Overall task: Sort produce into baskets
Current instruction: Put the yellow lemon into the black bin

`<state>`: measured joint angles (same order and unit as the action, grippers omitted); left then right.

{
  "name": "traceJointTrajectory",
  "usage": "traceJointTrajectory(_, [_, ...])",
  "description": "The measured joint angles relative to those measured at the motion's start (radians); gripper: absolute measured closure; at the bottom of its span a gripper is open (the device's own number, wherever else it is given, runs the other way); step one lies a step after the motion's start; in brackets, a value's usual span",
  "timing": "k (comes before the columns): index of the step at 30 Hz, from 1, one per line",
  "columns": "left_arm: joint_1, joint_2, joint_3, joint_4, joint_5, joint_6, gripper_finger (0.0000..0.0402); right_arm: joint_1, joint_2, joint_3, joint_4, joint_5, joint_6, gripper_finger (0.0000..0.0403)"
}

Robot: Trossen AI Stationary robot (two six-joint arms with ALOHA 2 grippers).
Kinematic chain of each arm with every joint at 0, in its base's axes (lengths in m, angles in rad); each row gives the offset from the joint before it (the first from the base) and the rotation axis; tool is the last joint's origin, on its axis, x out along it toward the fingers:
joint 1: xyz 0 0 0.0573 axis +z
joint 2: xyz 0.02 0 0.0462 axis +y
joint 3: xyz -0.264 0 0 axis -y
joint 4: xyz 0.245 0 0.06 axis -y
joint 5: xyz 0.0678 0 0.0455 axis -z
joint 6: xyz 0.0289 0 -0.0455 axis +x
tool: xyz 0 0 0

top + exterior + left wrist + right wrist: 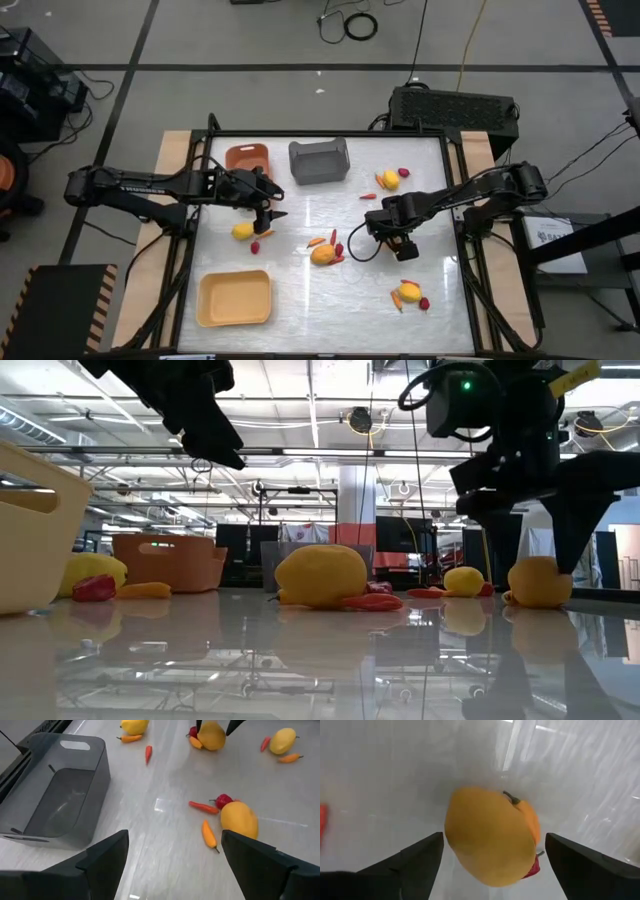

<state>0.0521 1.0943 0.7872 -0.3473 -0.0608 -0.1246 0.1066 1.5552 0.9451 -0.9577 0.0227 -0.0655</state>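
Observation:
My right gripper (402,243) is open and points down over a yellow-orange fruit (490,837) on the table right of centre. Its fingers stand on either side of the fruit, which also shows in the low view (540,582). My left gripper (268,218) is open and empty above the table, near another fruit (242,231) with a red piece (255,245). A third fruit (322,254) lies at centre among an orange chili pepper and red pieces. The orange-brown basket (247,158) and the dark grey basket (318,160) stand at the far edge, and the pale yellow basket (234,298) at the near left.
More produce lies at the far right, a fruit (390,180) with a red piece (403,172), and at the near right, a fruit (408,292) with a red piece (424,303). A thin red stick (148,754) lies to the right of the grey basket.

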Motion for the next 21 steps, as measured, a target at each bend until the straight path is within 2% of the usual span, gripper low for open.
traceJointTrajectory(15, [0.0, 0.0, -0.001, 0.0, -0.003, -0.001, 0.0075, -0.002, 0.062, -0.006, 0.019, -0.033, 0.032, 0.0068])
traceJointTrajectory(18, [0.0, 0.0, -0.001, 0.0, -0.003, -0.001, 0.0075, -0.002, 0.063, -0.006, 0.019, -0.033, 0.056, 0.0089])
traceJointTrajectory(21, [0.0, 0.0, -0.001, 0.0, -0.003, -0.002, 0.0075, -0.002, 0.063, -0.006, 0.017, -0.034, 0.078, 0.0128])
